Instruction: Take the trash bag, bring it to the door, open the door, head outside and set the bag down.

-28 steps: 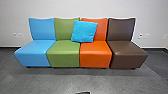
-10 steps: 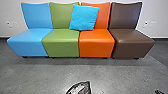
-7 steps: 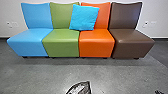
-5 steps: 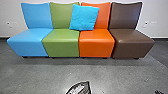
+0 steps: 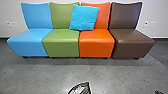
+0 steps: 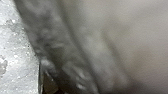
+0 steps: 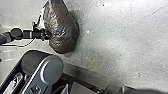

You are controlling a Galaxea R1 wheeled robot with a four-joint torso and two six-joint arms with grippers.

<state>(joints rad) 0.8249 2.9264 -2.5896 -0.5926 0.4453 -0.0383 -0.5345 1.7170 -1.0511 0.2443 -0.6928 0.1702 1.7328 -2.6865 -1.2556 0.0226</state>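
Note:
The dark, glossy trash bag (image 7: 61, 30) shows in the right wrist view, bulging and surrounded by grey floor. Against its side is the end of my left arm, with the left gripper (image 7: 46, 34) at the plastic; whether it grips the bag is hidden. Very close in the left wrist view, the bag's wrinkled plastic (image 6: 55, 45) is blurred. A pointed piece with a dark rim and paler middle (image 5: 80, 89) pokes up at the bottom of the head view; I cannot tell if it is bag plastic. A small dark part (image 5: 159, 92) shows at the bottom right.
Ahead stands a row of joined seats: blue (image 5: 28, 41), green (image 5: 62, 41), orange (image 5: 97, 41) and brown (image 5: 132, 41). A light blue cushion (image 5: 84, 17) leans on the middle backs. Behind is a pale wall (image 5: 155, 12); grey floor (image 5: 50, 75) lies in front.
The camera has shifted, bringing the seats larger and higher in the head view. The pointed dark-rimmed piece rose further into view, then sank slightly and narrowed over the last half second.

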